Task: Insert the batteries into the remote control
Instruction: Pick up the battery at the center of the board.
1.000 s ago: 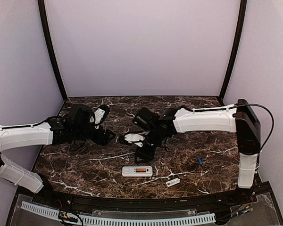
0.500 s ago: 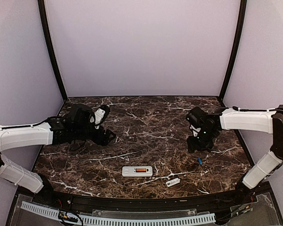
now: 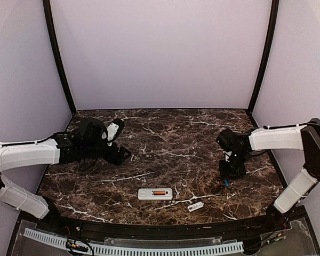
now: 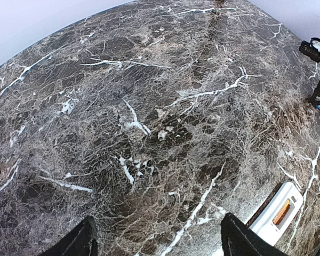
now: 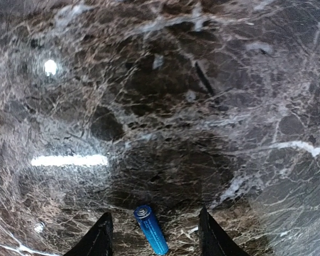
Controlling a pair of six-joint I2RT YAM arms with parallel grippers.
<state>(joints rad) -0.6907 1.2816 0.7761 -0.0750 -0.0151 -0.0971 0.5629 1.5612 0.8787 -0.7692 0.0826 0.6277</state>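
my right hand point(image 5: 154, 213) hangs just above the desk point(image 3: 165, 133) near its right edge, fingers spread and holding nothing; the blue battery point(image 5: 151, 229) lies flat on the marble right under it, between my two fingertips point(image 5: 100, 237) and touching neither; its long axis runs roughly toward and away from the wrist, a little slanted, so it lies across the line my fingers close along, and i judge a straight drop and a squeeze would catch it round its middle; its capped end points away from me

the remote point(image 3: 155, 194) lies flat close to the near edge, about midway along it, well apart from my right hand and off to its left; its long axis runs along that edge; its back is open and the orange battery point(image 3: 159, 192) already sits in the bay, so one cell is in and the blue one is left to load; the small white cover point(image 3: 196, 206) lies just beside the remote, toward the near right corner

my left hand point(image 4: 156, 218) hovers over the left side of the desk, open and empty; the right is far nearer the blue battery

no brand or writing is legible on either battery or on the remote; dark marks on the cover are too small to read
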